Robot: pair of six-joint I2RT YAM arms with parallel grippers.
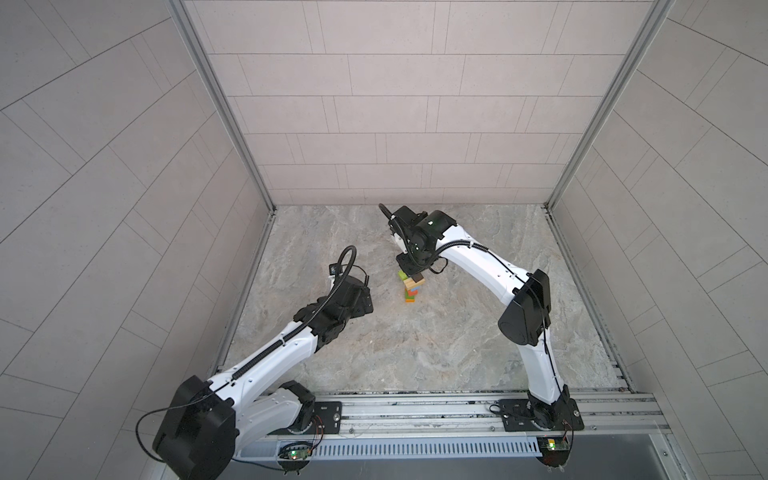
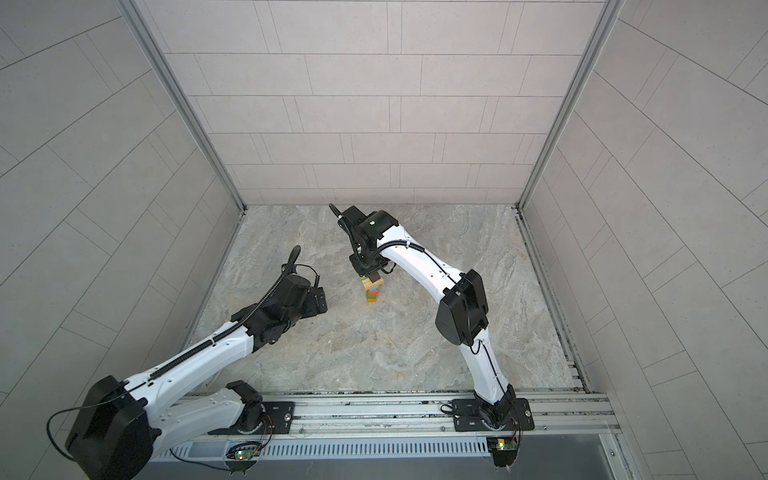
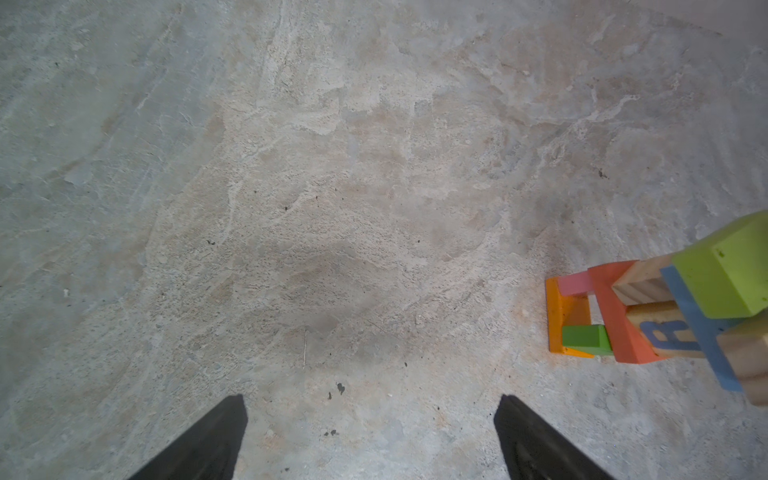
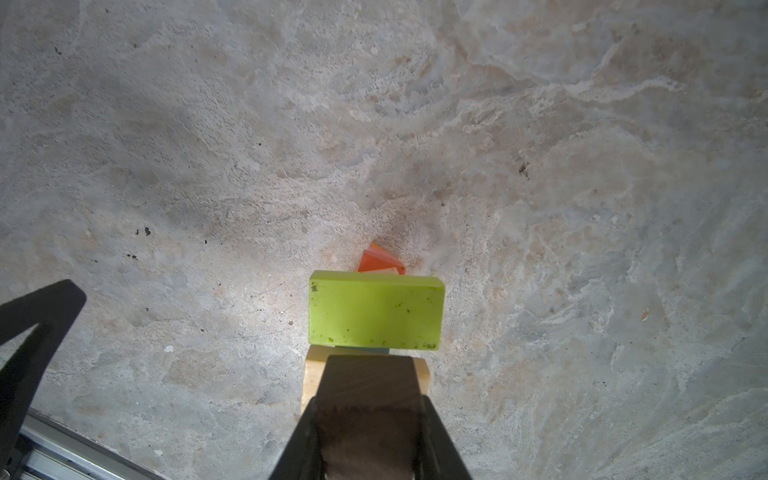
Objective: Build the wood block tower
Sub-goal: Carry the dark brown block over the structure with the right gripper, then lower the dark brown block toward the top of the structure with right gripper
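Right wrist view, one right gripper clamped on one dark brown block, held at top of one tower on the table, one lime block beside, one left gripper stood jaws apart.

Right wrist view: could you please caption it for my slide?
Right jaws holding dark brown block over tan block, beside lime block.

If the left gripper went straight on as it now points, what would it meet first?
Probably bare tabletop; the left gripper stands open, and the tower lies off to one side.
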